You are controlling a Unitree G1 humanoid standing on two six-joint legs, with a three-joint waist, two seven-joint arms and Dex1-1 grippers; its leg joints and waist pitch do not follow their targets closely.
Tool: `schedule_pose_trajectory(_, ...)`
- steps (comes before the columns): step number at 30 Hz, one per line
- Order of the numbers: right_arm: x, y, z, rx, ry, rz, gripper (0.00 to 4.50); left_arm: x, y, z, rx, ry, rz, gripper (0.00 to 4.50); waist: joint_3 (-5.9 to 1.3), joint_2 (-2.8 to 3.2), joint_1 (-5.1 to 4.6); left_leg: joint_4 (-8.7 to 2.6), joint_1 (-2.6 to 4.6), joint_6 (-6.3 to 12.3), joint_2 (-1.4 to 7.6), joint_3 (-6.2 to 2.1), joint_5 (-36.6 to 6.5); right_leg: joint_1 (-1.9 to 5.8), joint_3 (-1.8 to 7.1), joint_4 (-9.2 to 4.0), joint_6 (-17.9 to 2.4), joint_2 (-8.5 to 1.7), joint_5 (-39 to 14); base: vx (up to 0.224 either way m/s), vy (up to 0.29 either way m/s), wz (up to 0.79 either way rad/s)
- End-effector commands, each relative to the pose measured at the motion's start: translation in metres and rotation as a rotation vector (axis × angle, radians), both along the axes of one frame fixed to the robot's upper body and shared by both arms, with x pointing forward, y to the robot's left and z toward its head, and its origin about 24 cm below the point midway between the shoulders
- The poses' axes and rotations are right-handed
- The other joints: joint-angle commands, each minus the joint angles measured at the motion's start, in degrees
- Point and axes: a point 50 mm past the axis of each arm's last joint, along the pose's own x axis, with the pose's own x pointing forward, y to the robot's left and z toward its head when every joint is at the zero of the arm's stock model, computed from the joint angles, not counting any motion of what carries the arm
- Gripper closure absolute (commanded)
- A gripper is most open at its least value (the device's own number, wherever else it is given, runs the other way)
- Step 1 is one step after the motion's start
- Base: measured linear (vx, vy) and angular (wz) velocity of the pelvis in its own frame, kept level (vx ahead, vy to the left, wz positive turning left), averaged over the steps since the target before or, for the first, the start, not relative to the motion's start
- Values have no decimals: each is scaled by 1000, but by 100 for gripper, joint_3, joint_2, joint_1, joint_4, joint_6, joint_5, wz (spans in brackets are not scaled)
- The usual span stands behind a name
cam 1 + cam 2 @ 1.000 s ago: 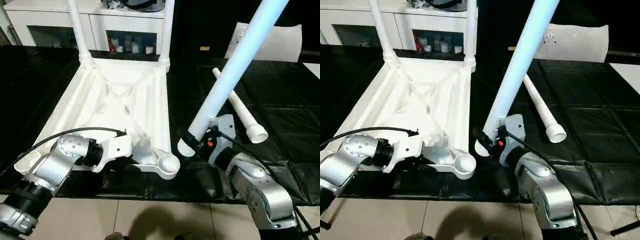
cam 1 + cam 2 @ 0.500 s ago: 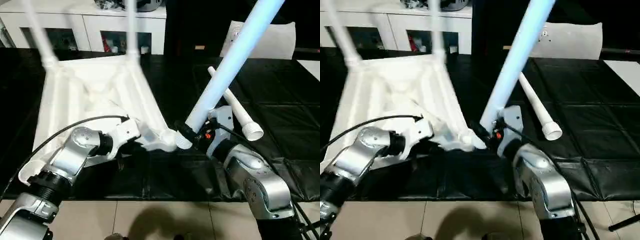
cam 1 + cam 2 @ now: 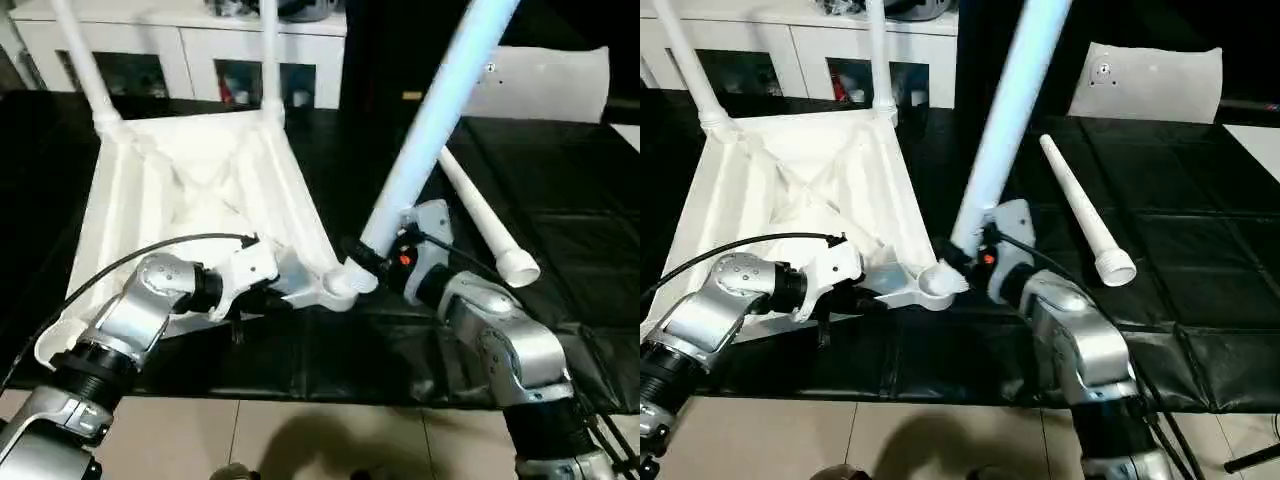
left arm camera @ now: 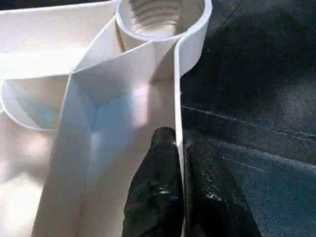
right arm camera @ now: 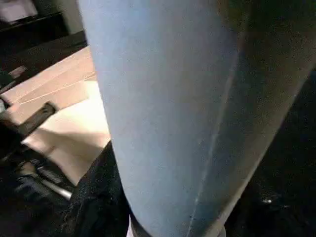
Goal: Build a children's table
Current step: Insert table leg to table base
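- The tabletop (image 3: 200,200) lies upside down on the black cover (image 3: 560,220), ribs up; every place below is given from it.
- At its near edge the left gripper (image 4: 177,148) is pinched tight on the thin rim wall, one black finger (image 4: 153,187) inside the rim and the other outside.
- Just past those fingers sits the near right corner socket (image 4: 160,15), a round threaded cup with nothing screwed into it.
- The right gripper (image 3: 375,262) is clamped around the lower end of a leg (image 3: 430,130), which slants up and away to the right of the tabletop.
- That leg's collared foot touches or hangs just at the near right socket; I cannot tell whether it has entered the cup.
- The near left socket (image 3: 50,345) is an open cup with no leg in it.
- Both far sockets are filled: one leg stands upright in the far left corner (image 3: 685,60), another in the far right corner (image 3: 877,50).
- A fourth leg (image 3: 1085,210) lies flat on the cover to the right of the tabletop, well apart from it.
- Count: one tabletop; four legs, two fitted, one held, one lying loose.
- Beyond the far edge stands a white cabinet (image 3: 810,50) with small items behind its glass doors.
- Far right of it a flat white board (image 3: 1155,85) stands at the back edge of the cover.
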Motion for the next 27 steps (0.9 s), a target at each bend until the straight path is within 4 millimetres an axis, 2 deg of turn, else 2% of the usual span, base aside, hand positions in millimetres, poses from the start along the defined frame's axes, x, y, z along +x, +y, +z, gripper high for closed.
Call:
schedule_pose_trajectory(1,2,5,2,1,-22,55,259,-1,-10,1,-69,-35,-43,450,-415,26,14,-385,65,-98,176,-57,-1319,266,263,-443,-964,-419,-1659,0,0,0)
schedule_pose_trajectory(5,3,9,2,-2,-17,96,259,1,-10,1,-81,-25,-36,450,-413,20,31,-387,74,-88,179,-55,-1310,259,264,-452,-916,-423,-1802,0,0,0)
schedule_pose_trajectory(6,3,11,1,-6,-19,109,259,2,-10,2,-96,-17,-41,450,-414,-6,27,-385,69,-80,177,-49,-1297,260,265,-457,-902,-418,-1818,0,0,0)
schedule_pose_trajectory(8,3,12,1,-14,-25,121,259,2,-11,4,-119,-7,-62,450,-414,21,37,-392,71,-89,182,-59,-1298,255,262,-451,-891,-421,-1861,0,0,0)
schedule_pose_trajectory(9,4,13,-1,-31,-34,135,259,1,-13,6,-141,2,-94,450,-416,8,35,-385,70,-90,172,-51,-1303,251,263,-466,-885,-424,-1875,0,0,0)
schedule_pose_trajectory(15,5,14,-10,-84,-37,171,259,-4,-15,8,-167,40,-175,450,-432,25,50,-385,79,-52,190,-46,-1222,256,262,-423,-1027,-427,-1559,0,0,0)
schedule_pose_trajectory(24,4,9,-17,-130,-21,220,259,2,-11,3,-126,7,-127,450,-410,-6,94,-392,86,-45,190,-46,-1334,250,265,-461,-888,-430,-1934,0,0,0)
schedule_pose_trajectory(27,4,7,-13,-107,-24,211,259,2,-10,2,-111,5,-124,450,-402,14,103,-394,107,-62,188,-51,-1449,230,264,-492,-831,-434,-2183,0,0,0)
